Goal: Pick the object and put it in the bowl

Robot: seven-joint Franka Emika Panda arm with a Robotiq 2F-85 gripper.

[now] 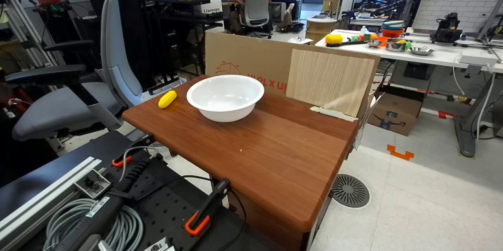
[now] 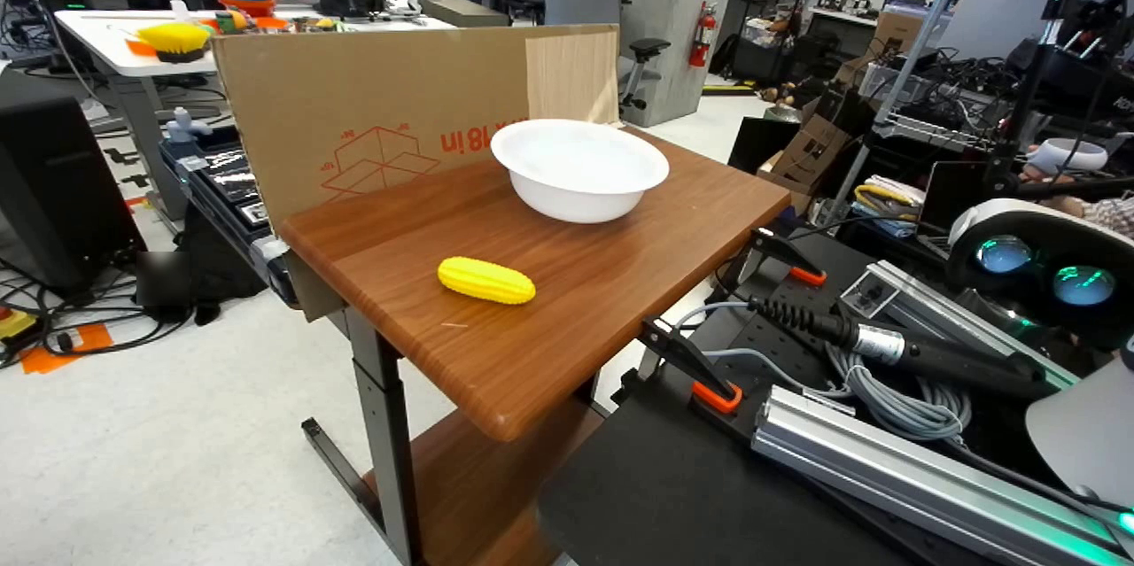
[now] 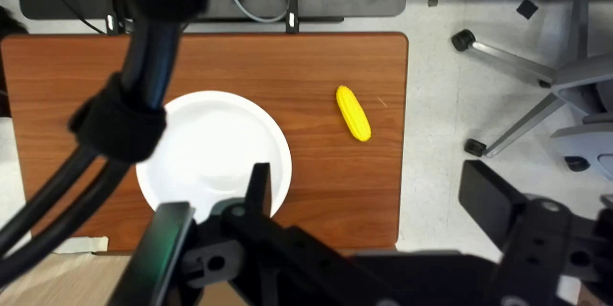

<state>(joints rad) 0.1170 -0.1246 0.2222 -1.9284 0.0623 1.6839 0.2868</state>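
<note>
Fingers (image 3: 493,205), one pair: black, spread wide, held high above the bench (image 3: 330,191). Seen in the wrist view only, where one tip overlaps the rim of the bowl (image 3: 215,148) and the opposite tip shows against the floor (image 3: 431,176). Bend of the arm's joints: cannot be told.

Black cables (image 3: 153,62), bound by a strap (image 3: 122,124): wrist view, covering part of the bowl's edge.

Corn (image 2: 485,280), one: small, bright yellow, elongated, rounded at both ends, with lengthwise rows of small bumps; far smaller than the bowl. Lies on its side on the bench, outside the bowl, between it and a short end of the bench, touching neither.

Bowl: white, round, wide, shallow, glossy; upright. Wrist view gives its inside from above; both exterior views add the outer wall.

Bench: brown, wood-grained. Clamps (image 1: 214,196), two, black and orange: at a long edge, all views.

Cardboard (image 2: 381,96), red print: upright along the opposite edge, both exterior views. Pale panel (image 1: 330,82): in front of the cardboard.

Chair (image 1: 120,62), grey, and floor grate (image 1: 349,191): in an exterior view.

Headset (image 2: 1045,269) and red fire extinguisher (image 2: 702,36): in an exterior view.
</note>
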